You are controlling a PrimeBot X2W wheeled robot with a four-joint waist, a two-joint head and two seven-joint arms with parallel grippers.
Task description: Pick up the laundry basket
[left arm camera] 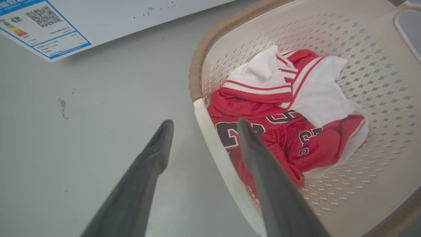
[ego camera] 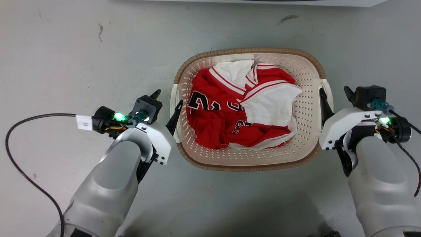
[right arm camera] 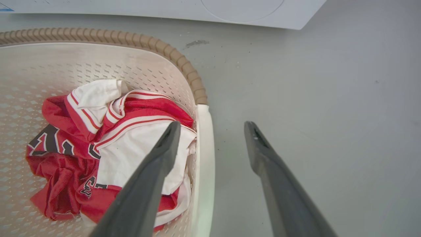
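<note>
The laundry basket (ego camera: 246,51) stands on the grey floor, cream and perforated with a brown rim, holding a crumpled red and white jersey (ego camera: 213,125). My left gripper (ego camera: 168,99) is open astride the basket's white left handle (ego camera: 173,108), one finger inside the basket and one outside. In the left wrist view that handle (left arm camera: 210,141) runs between the left gripper's (left arm camera: 204,128) spread fingers. My right gripper (ego camera: 334,92) is open the same way over the right handle (ego camera: 330,95). The right wrist view shows this handle (right arm camera: 204,148) inside the right gripper's (right arm camera: 212,128) gap, with the inner finger over the jersey (right arm camera: 131,144).
A white appliance front (right arm camera: 230,10) stands just beyond the basket, carrying a blue-edged label (left arm camera: 39,26). A black cable (ego camera: 19,164) loops over the floor to my left. Open grey floor (ego camera: 82,59) surrounds the basket.
</note>
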